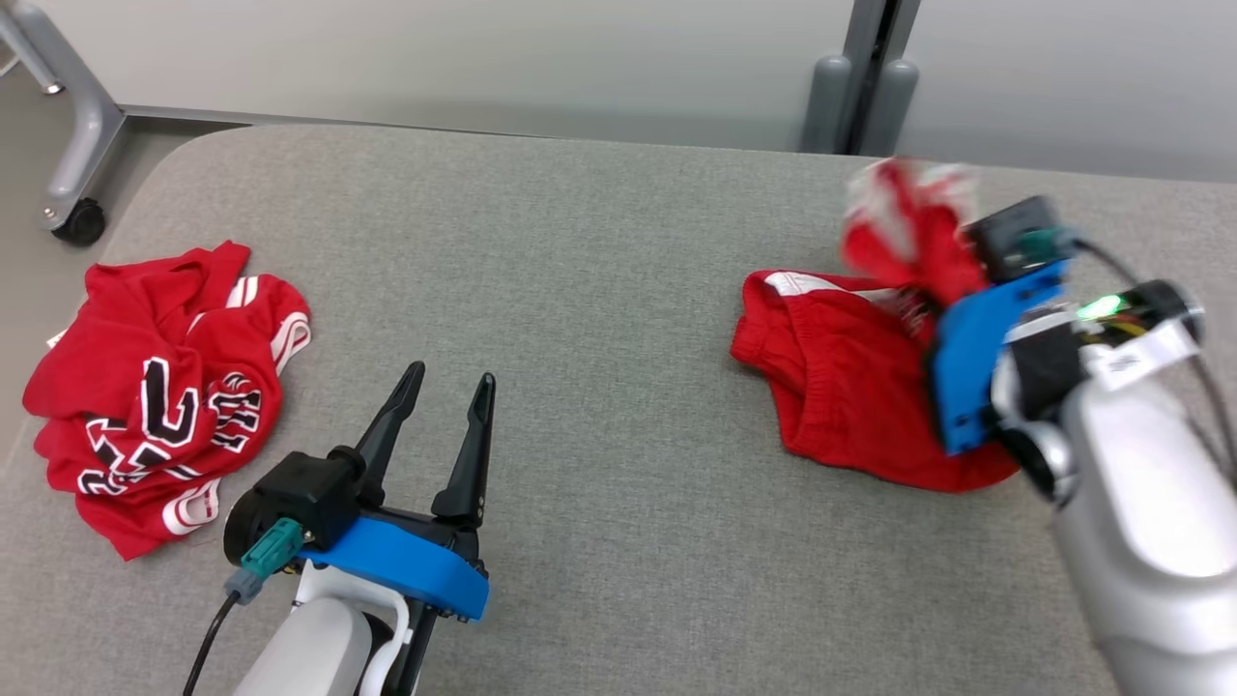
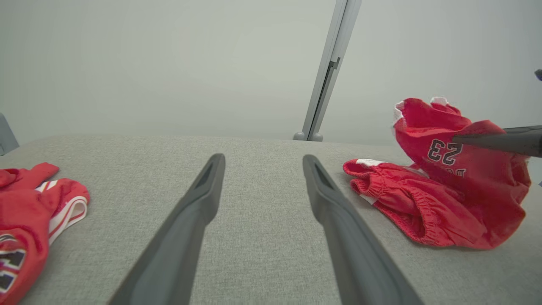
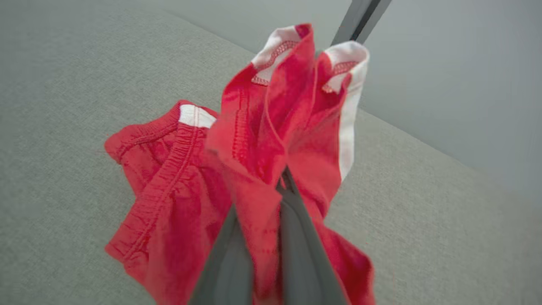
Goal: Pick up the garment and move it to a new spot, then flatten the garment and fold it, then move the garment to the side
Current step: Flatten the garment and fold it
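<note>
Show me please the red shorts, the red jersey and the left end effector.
red shorts (image 1: 850,387): head view, on the low crumpled part.
red jersey (image 1: 155,387): head view, middle of the crumpled heap.
left end effector (image 1: 451,374): head view, midway between its two fingertips.

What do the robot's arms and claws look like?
The left claw and right claw each have two long dark pointed fingers and a bright blue bracket. The arms are silvery white. The left has a teal plug with a black cable; the right, a green light and white label.
</note>
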{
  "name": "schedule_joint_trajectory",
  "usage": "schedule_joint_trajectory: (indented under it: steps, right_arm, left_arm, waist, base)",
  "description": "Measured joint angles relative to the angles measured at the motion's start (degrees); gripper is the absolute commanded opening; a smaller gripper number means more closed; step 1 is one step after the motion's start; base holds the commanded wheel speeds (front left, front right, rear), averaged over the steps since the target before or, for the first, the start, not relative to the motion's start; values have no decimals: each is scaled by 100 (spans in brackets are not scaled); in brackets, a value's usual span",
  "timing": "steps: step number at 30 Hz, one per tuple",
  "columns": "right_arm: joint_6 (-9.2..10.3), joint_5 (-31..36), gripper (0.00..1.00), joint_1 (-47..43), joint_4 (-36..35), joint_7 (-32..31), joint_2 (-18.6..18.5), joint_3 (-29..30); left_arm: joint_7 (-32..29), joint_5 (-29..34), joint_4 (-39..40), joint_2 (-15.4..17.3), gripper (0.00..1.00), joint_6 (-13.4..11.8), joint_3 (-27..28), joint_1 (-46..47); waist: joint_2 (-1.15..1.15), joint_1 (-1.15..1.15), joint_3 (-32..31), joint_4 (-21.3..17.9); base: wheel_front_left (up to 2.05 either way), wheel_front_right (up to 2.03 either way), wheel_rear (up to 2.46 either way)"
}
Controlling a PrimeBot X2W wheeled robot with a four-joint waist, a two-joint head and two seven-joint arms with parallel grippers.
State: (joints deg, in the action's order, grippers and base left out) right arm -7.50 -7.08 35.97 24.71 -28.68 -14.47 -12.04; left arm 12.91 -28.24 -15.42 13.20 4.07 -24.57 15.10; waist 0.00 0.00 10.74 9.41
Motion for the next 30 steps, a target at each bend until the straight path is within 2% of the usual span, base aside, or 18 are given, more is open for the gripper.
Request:
schedule_joint_trajectory:
  steps: [5,6,7,12,16,19,23,26,29,30]
  right_arm:
    - [1,8,0,-9,297,-254,555,-399]
    - [0,2,21,-9,412,-212,653,-425]
    - [0,-20,100,-8,526,-157,734,-423]
    - [1,-296,100,13,835,231,945,-488]
    - [1,-953,100,39,555,560,1016,-583]
    - [0,-1070,100,43,152,797,818,-505]
    - [1,-917,100,-149,-175,979,365,67]
    - [1,-647,100,-432,-176,1038,135,541]
    - [1,-409,100,-606,-66,1133,62,840]
    - [1,-299,50,-628,-3,1184,69,881]
  left_arm:
    - [-11,-12,8,-13,100,0,-43,-5]
    - [-19,-23,5,-19,100,0,-48,-5]
    - [-20,-29,2,-25,100,0,-60,-5]
    - [-20,-43,-30,-40,100,7,-100,-4]
    - [-13,-54,-48,-12,100,-20,-83,-18]
    - [-2,-82,-53,37,100,-58,-53,-118]
    - [3,-112,-30,77,100,-107,-30,-197]
    - [-1,-120,21,83,100,-109,-34,-201]
    - [-3,-119,64,87,100,-118,-40,-186]
    - [-3,-119,73,89,100,-118,-45,-171]
  waist:
    - [0,0,17,115]
    - [0,0,23,137]
    - [0,0,27,160]
    - [0,0,13,235]
    - [0,0,-72,194]
    - [0,0,-156,115]
    - [0,0,-266,-18]
    - [0,0,-290,-85]
    - [0,0,-208,-99]
    - [0,0,-173,-99]
  base:
    - [0,0,0]
    - [0,0,0]
    - [0,0,0]
    - [0,0,0]
    - [0,0,0]
    - [0,0,0]
    - [0,0,0]
    - [0,0,0]
    - [0,0,0]
    - [0,0,0]
